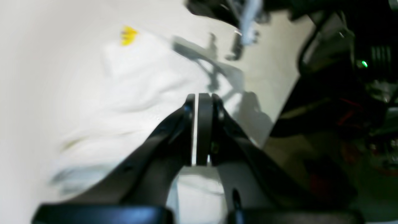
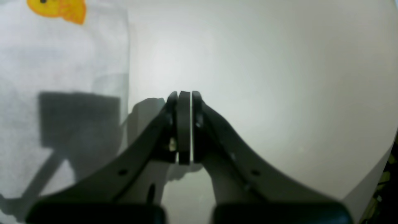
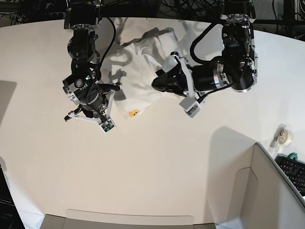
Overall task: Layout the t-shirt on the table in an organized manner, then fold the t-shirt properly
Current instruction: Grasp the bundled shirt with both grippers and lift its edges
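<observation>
T-shirt [image 3: 143,71] is lying bunched and crumpled toward the far side of the surface [image 3: 157,167], nowhere near laid out yet; I am seeing it in the base view as a rumpled white heap sitting between my two arms, with a bit of yellow-orange print showing at its near edge. My left claw [image 1: 202,130] is moving high over the heap, with white cloth below its tips; its jaws are pressed together, though the wrist view is too blurred for me to say whether any fabric is pinched between them. My right claw [image 2: 184,127] is also drawn together and gripping nothing; it is hanging over bare surface, with the shirt's edge lying just beside it, to the left in its wrist view. I am judging the left arm to be above the cloth; the heap is running roughly from the far edge toward me, so spreading it will probably mean drawing the fabric sideways and outward.
</observation>
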